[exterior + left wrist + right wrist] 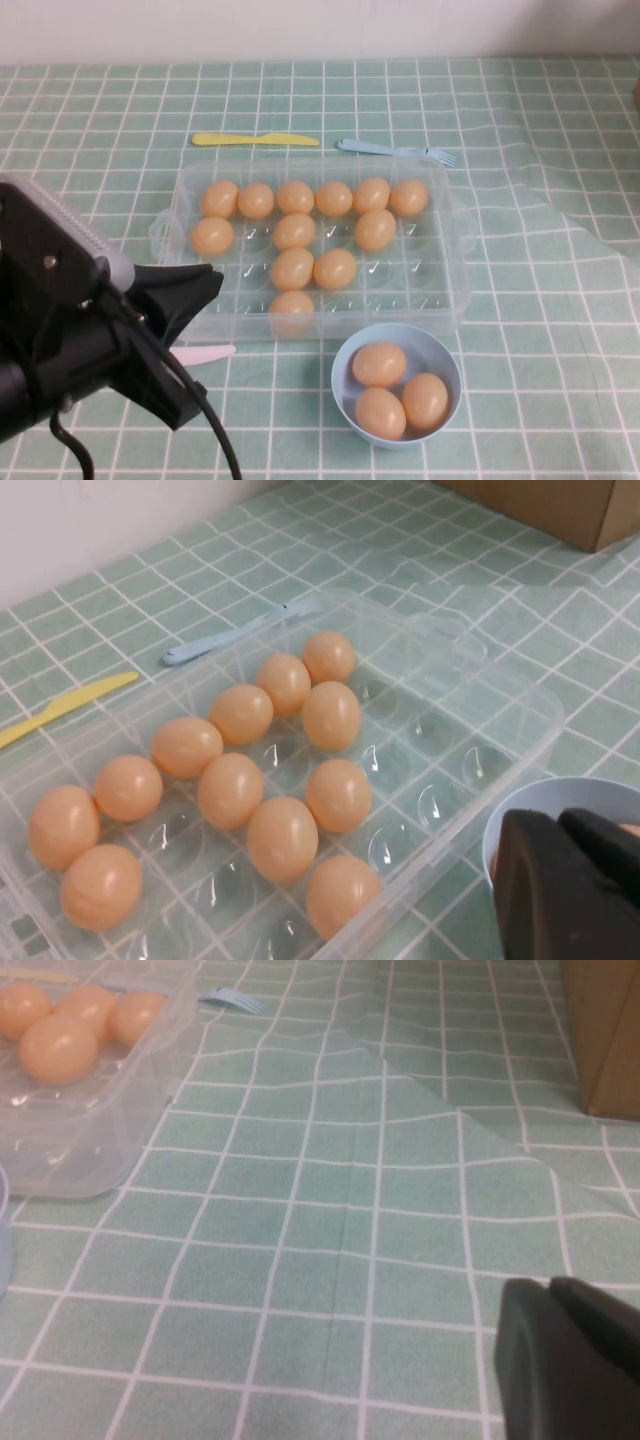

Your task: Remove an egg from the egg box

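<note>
The clear plastic egg box [455, 240] lies in the middle of the table and holds several tan-orange eggs, mostly in its left half. The egg [292, 305] in the front row is nearest my left gripper [208, 284]. That gripper hovers just off the box's front left corner, shut and empty. In the left wrist view the box [540, 710], its eggs with the front egg [342, 892], and the closed left gripper [560, 822] show. My right gripper [550, 1282] is out of the high view. In its wrist view it is shut and empty over bare cloth, right of the box [100, 1150].
A light-blue bowl [340, 370] with three eggs stands in front of the box. A yellow knife [255, 140] and a blue fork [395, 151] lie behind it. A pale pink utensil [205, 353] lies under my left arm. A brown cardboard box [605, 1030] stands far right.
</note>
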